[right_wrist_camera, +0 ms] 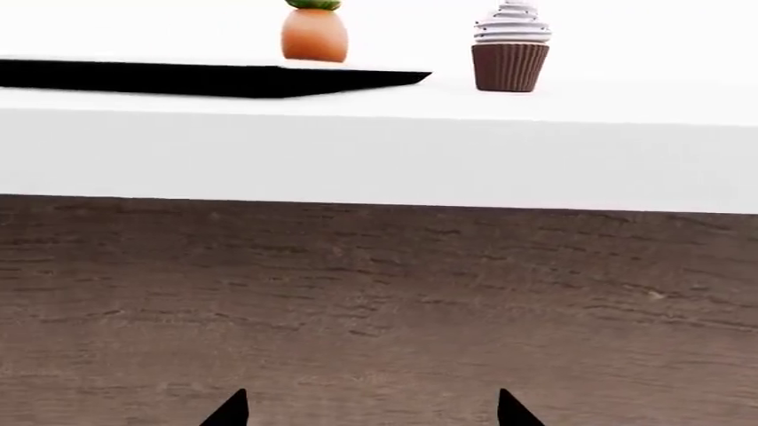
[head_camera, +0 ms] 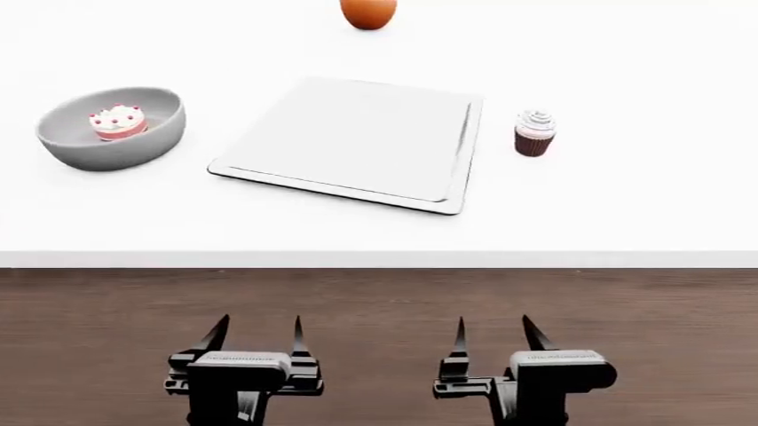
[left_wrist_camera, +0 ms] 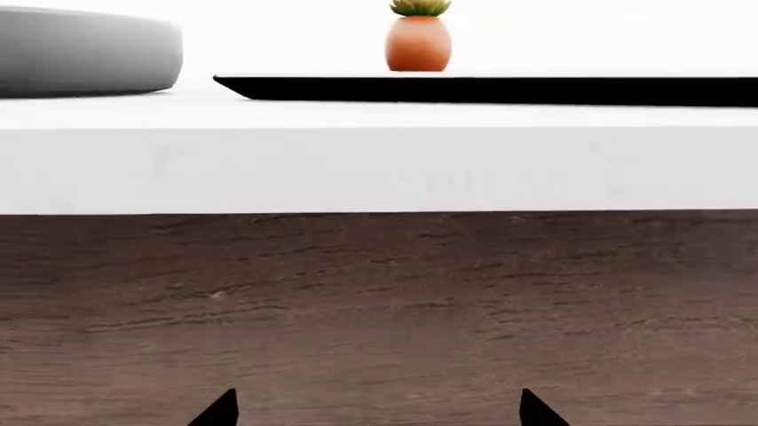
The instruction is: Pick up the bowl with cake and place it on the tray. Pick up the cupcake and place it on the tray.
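Note:
The grey bowl [head_camera: 110, 129] sits at the table's left with the white-frosted, pink-layered cake [head_camera: 117, 122] inside; its side shows in the left wrist view [left_wrist_camera: 83, 51]. The silvery tray [head_camera: 355, 142] lies in the middle; its dark rim shows in the left wrist view [left_wrist_camera: 498, 89] and the right wrist view [right_wrist_camera: 213, 80]. The cupcake [head_camera: 534, 133] stands right of the tray and shows in the right wrist view [right_wrist_camera: 510, 49]. My left gripper [head_camera: 257, 333] and right gripper [head_camera: 494, 333] are open and empty, below the table's front edge over the wood floor.
An orange pot with a green plant [head_camera: 368, 12] stands at the back behind the tray; it also shows in the left wrist view [left_wrist_camera: 418, 40] and the right wrist view [right_wrist_camera: 314, 31]. The white table's front edge [head_camera: 379, 259] runs across in front of both grippers.

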Motion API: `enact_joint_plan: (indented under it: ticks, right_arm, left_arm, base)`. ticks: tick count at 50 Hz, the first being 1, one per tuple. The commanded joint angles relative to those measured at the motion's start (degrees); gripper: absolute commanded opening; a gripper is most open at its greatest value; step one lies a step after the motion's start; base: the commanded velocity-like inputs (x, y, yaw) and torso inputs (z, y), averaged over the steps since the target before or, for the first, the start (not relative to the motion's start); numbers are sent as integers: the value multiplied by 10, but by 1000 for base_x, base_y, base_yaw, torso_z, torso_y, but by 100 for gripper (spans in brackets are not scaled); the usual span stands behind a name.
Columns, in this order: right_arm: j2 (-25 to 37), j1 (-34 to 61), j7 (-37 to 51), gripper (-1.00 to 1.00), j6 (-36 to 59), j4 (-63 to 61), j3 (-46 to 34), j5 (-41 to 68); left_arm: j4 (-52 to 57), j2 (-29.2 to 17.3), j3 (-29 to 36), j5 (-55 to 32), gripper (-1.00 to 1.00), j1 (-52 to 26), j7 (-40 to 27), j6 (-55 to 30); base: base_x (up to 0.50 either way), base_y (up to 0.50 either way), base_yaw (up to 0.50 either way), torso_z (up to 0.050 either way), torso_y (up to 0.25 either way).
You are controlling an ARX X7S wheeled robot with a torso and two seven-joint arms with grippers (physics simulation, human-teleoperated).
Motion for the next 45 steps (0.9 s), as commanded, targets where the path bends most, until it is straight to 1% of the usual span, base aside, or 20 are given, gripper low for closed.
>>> enact_joint_plan:
  ticks: [1,11,15,19,30,45]
  right_arm:
    - [8,1,8,100,-2,2,-9,8]
    - [14,3,14,100,-2,3,-16,15]
    - [15,3,14,100,-2,4,-16,21]
    - [17,4,16,100,-5,7,-17,24]
    - [21,18,16,100,-26,41,-21,31]
    - [27,9,28,100,-12,16,-29,37]
  left_arm:
    - [5,-8,10,-6,100,1,-10,-2]
    - [-5,-13,14,-13,100,-4,-16,4]
    - [-8,-14,16,-15,100,-5,-21,2]
    - [1,-18,23,-18,100,0,-14,18]
    - [6,-24,31,-22,100,-1,-17,18]
    - [4,-31,37,-22,100,1,-28,34]
  base:
    - [0,500,0,0,0]
    - [0,500,0,0,0]
    - [0,11,0,0,0]
    - [0,0,0,50,0]
    - [0,0,0,50,0]
    - [0,0,0,50,0]
